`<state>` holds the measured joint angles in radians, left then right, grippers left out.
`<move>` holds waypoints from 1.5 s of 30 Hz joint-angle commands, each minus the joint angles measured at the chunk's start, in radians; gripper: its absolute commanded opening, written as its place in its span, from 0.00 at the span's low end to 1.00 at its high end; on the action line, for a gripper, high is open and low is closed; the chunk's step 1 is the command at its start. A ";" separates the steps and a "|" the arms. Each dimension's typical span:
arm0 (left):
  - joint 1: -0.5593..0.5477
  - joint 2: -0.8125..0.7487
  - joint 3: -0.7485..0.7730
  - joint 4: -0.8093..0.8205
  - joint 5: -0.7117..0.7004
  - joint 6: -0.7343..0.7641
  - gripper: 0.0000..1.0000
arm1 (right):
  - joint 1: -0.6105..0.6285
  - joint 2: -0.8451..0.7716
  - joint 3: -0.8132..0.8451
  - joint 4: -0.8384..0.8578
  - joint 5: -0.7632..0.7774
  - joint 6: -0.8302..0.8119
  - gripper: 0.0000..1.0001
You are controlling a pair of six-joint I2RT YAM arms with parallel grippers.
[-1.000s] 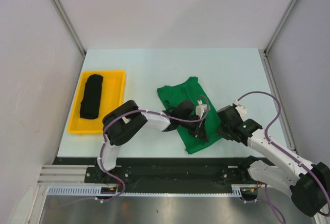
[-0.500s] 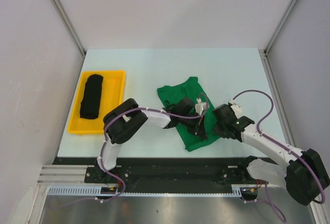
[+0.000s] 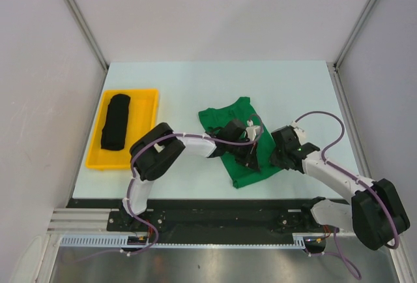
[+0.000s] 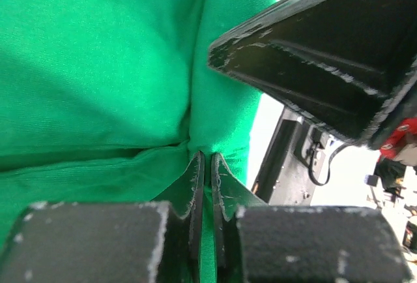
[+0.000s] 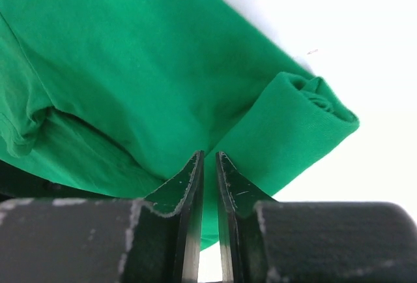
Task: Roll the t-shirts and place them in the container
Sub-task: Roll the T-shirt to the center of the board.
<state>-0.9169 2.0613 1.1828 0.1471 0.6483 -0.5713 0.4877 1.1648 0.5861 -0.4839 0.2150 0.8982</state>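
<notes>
Left wrist view: left gripper [image 4: 204, 158] nearly shut, pinching a fold of the green t-shirt [image 4: 98, 55]. Right wrist view: right gripper [image 5: 208, 157] narrow, nipping cloth beside the rolled end. Step judged: rolling, partway. Next move calls for both grips to turn the roll evenly. Farther left: black t-shirt [image 3: 116, 121], rolled, in yellow tray [image 3: 142, 110].

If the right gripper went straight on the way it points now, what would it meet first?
The green t-shirt: the right gripper pinches its rolled edge, so more cloth comes first; depth beyond is unclear.
</notes>
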 commanded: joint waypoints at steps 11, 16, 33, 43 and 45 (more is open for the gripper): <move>0.019 0.034 0.063 -0.109 -0.137 0.091 0.05 | 0.044 -0.217 0.054 -0.180 0.050 0.016 0.28; 0.019 0.036 0.067 -0.115 -0.156 0.090 0.05 | 0.068 -0.143 0.038 -0.121 0.047 0.011 0.28; 0.019 -0.165 0.023 -0.139 -0.361 0.175 0.43 | -0.004 0.081 0.052 0.042 -0.012 -0.036 0.22; -0.124 -0.406 -0.071 -0.215 -0.726 0.335 0.60 | -0.023 0.127 0.084 0.045 -0.057 -0.051 0.23; -0.189 -0.412 -0.086 -0.204 -0.815 0.361 0.62 | -0.026 0.134 0.090 0.048 -0.075 -0.053 0.23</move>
<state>-0.9943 1.6798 1.1370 -0.0334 0.0471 -0.3176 0.4728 1.2739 0.6384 -0.4644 0.1585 0.8585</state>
